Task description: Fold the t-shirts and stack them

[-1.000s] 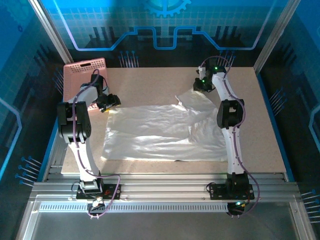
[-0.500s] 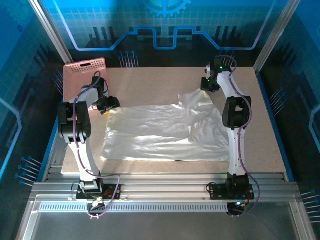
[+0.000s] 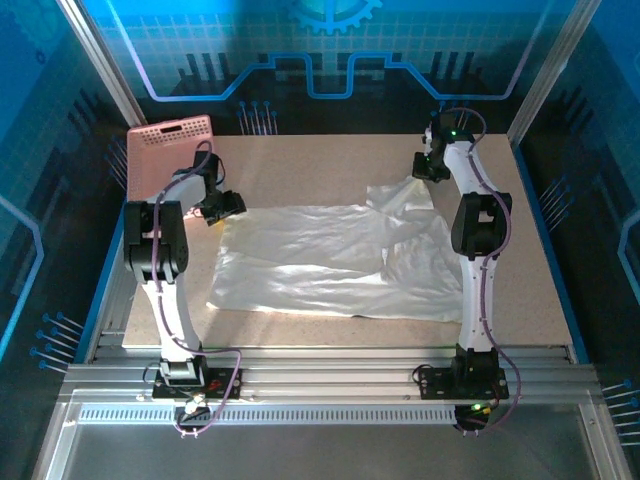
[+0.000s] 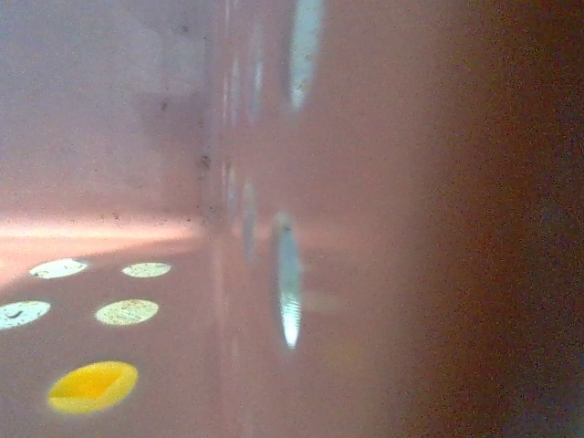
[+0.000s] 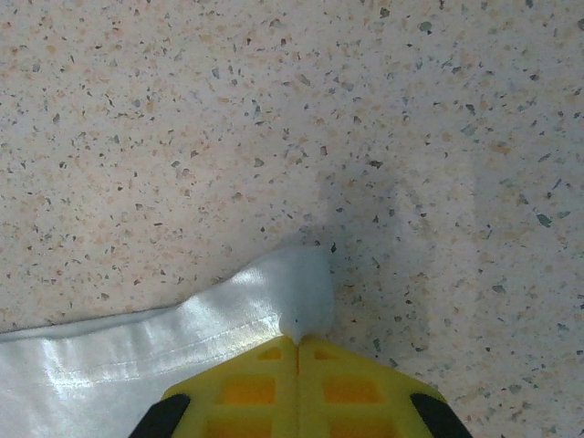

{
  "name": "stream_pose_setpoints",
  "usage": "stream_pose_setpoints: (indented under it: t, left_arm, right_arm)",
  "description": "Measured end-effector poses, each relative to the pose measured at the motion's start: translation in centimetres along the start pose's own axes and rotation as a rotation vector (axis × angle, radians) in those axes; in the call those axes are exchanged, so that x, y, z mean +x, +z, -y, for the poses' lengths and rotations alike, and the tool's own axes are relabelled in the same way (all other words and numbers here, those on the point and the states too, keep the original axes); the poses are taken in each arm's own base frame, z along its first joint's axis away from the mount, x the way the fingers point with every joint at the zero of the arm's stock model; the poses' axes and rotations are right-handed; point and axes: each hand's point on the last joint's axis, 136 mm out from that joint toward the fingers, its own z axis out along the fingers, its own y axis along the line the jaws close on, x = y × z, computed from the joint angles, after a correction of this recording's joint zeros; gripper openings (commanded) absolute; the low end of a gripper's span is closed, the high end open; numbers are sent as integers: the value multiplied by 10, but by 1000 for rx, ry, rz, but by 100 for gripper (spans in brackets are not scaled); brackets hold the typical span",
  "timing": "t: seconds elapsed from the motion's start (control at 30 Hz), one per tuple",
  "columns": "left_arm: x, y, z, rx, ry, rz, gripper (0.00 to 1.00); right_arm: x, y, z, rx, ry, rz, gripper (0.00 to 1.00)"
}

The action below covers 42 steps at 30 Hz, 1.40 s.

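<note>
A white t-shirt [image 3: 320, 260] lies spread across the middle of the table, wrinkled, with a fold near its right side. My left gripper [image 3: 226, 206] sits at the shirt's far left corner. My right gripper [image 3: 424, 172] is at the far right corner. In the right wrist view its yellow fingertips [image 5: 298, 342] are pressed together on a small tip of the white hem [image 5: 306, 283], and the t-shirt [image 5: 137, 356] trails off to the left over the speckled table. No printed graphic shows.
A pink lattice basket [image 3: 165, 140] stands at the far left corner, just behind my left arm. Its pink wall [image 4: 365, 182] is blurred and very close in the left wrist view. Bare table [image 3: 320, 165] lies beyond the shirt and along the right edge [image 3: 530, 260].
Both grippers have moved to the right, the left one only slightly. The shirt's far edge has followed and the whole shirt has shifted slightly right.
</note>
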Motion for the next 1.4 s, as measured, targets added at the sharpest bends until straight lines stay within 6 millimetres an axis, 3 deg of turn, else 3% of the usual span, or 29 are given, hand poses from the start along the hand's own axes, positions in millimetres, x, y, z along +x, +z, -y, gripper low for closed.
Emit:
stream_pose_setpoints:
  t: [0.3, 0.63, 1.3, 1.4]
  left_arm:
    - [-2, 0, 18, -16, 10, -29, 61]
    - [-2, 5, 7, -113, 20, -51, 53]
    - [2, 7, 3, -194, 47, -157, 5]
    - [3, 8, 2, -194, 50, -156, 5]
  right_arm:
    - [1, -1, 0, 1, -14, -6, 0]
    - [2, -4, 1, 2, -26, -14, 0]
    - [-7, -17, -6, -28, -29, 13, 0]
    - [-9, -21, -7, -32, -29, 21, 0]
